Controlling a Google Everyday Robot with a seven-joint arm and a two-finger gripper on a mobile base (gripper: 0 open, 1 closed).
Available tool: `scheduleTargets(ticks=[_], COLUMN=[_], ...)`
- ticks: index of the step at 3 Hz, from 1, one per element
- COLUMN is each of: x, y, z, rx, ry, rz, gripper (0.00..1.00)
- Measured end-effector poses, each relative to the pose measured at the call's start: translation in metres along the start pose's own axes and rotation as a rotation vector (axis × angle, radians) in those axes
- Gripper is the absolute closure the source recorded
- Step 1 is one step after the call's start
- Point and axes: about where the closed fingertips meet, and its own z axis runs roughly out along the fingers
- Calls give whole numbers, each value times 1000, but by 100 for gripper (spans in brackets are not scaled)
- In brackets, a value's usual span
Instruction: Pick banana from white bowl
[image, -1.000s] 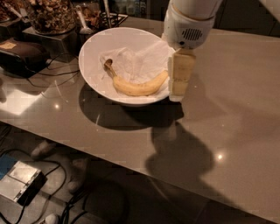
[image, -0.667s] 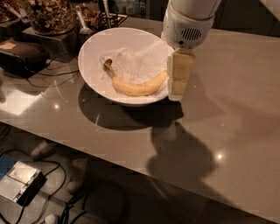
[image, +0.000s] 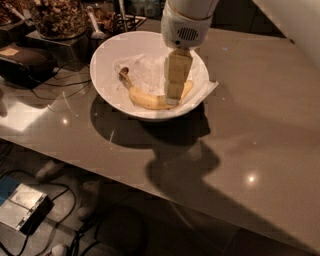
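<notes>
Floor: a grey box (image: 22, 212) with cables lies at lower left.
Back left: a jar of nuts (image: 55, 17) stands behind a dark device (image: 25, 62).
Table (image: 260, 130): glossy grey-brown top with spots of glare.
White bowl (image: 107, 60): on the table, paper-lined.
Banana (image: 145, 100): along the bowl's near side, stem pointing left.
Gripper (image: 174, 94): down in the bowl at the banana's right half; its grip cannot be told.

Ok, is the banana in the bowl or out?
In: the banana lies on paper inside the white bowl, hand low over its right end.
</notes>
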Motion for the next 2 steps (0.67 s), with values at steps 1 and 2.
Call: scheduleTargets(ticks=[1, 2], x=[-17, -26], y=[-15, -22], z=[15, 32], rx=[-34, -72], ry=[-20, -30], rz=[12, 35], gripper=[2, 17])
